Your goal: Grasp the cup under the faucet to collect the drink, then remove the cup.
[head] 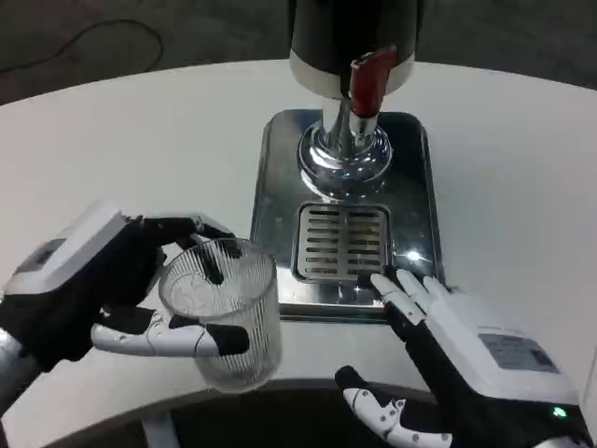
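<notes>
Dispenser: black and chrome drink dispenser (353, 56) with red tap lever (369, 79), standing on a steel drip tray (270, 187), sitting beyond and to the right of the left fingers.
Left hand (93, 280): nearer one; fingers (201, 341) wrapping around the cup.
Right hand (448, 359): fingers spreading, holding nothing, tips hovering above the tray's near edge.
Cup: clear ribbed plastic cup (229, 313), standing upright, not yet under the faucet.

A round white table (131, 140) stands on dark grey floor (112, 37) crossed by a thin cable (93, 35).
</notes>
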Action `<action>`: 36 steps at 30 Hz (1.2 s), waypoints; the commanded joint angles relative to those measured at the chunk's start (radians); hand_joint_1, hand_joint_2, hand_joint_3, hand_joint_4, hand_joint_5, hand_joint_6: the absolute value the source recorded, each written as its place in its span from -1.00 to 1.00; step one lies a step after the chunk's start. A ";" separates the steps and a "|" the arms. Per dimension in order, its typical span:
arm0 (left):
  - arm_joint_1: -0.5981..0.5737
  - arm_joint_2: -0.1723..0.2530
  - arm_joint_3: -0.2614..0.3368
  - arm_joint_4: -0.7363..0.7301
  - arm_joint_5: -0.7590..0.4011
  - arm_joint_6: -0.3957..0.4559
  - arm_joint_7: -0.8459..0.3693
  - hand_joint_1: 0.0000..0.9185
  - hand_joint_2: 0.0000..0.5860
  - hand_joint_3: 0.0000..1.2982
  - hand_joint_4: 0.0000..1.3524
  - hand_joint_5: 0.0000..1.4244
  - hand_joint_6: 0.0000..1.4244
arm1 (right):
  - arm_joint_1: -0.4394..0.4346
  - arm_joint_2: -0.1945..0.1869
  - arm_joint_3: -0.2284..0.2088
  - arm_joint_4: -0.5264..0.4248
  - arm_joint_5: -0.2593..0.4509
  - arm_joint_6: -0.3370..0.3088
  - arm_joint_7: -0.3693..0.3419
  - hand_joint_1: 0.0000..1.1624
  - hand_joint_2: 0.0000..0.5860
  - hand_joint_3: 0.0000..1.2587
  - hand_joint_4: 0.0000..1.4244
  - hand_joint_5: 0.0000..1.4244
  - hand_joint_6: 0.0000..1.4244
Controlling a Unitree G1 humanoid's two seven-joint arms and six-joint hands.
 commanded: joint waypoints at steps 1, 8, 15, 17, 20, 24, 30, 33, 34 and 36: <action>-0.071 -0.005 -0.029 0.045 0.051 -0.014 0.060 0.11 -0.33 0.63 0.86 1.00 1.00 | 0.032 0.001 -0.018 -0.041 0.013 -0.006 -0.005 -0.37 0.41 -0.88 -1.00 -1.00 -1.00; -0.232 -0.024 -0.100 0.175 0.179 -0.017 0.177 0.11 -0.33 0.63 0.86 1.00 1.00 | 0.068 -0.007 -0.051 -0.088 0.045 -0.020 -0.003 -0.37 0.41 -0.88 -1.00 -1.00 -1.00; -0.394 -0.057 -0.191 0.352 0.301 -0.010 0.310 0.11 -0.33 0.63 0.86 1.00 1.00 | 0.097 -0.013 -0.064 -0.108 0.080 -0.034 -0.007 -0.37 0.41 -0.88 -1.00 -1.00 -1.00; -0.429 -0.064 -0.212 0.400 0.323 -0.009 0.339 0.11 -0.33 0.63 0.86 1.00 1.00 | 0.105 -0.015 -0.068 -0.115 0.087 -0.039 -0.006 -0.37 0.41 -0.88 -1.00 -1.00 -1.00; -0.477 -0.073 -0.242 0.470 0.345 -0.009 0.381 0.11 -0.33 0.63 0.86 1.00 1.00 | 0.114 -0.020 -0.081 -0.126 0.098 -0.044 -0.004 -0.37 0.41 -0.88 -1.00 -1.00 -1.00; -0.558 -0.096 -0.294 0.598 0.390 -0.007 0.455 0.11 -0.33 0.63 0.86 1.00 1.00 | 0.126 -0.026 -0.104 -0.143 0.116 -0.047 0.001 -0.37 0.41 -0.88 -1.00 -1.00 -1.00; -0.657 -0.133 -0.365 0.750 0.431 -0.010 0.560 0.11 -0.31 0.62 0.86 1.00 1.00 | 0.150 -0.028 -0.112 -0.156 0.132 -0.055 -0.002 -0.37 0.41 -0.88 -1.00 -1.00 -1.00; -0.692 -0.156 -0.390 0.793 0.441 -0.006 0.611 0.11 -0.31 0.62 0.86 1.00 1.00 | 0.158 -0.032 -0.120 -0.161 0.140 -0.057 -0.005 -0.37 0.41 -0.88 -1.00 -1.00 -1.00; -0.704 -0.167 -0.398 0.806 0.446 -0.005 0.634 0.11 -0.31 0.62 0.86 1.00 1.00 | 0.160 -0.034 -0.124 -0.162 0.143 -0.057 -0.005 -0.37 0.41 -0.88 -1.00 -1.00 -1.00; -0.720 -0.181 -0.410 0.826 0.458 -0.007 0.675 0.11 -0.31 0.61 0.84 1.00 1.00 | 0.163 -0.037 -0.135 -0.165 0.151 -0.057 -0.007 -0.37 0.41 -0.88 -1.00 -1.00 -1.00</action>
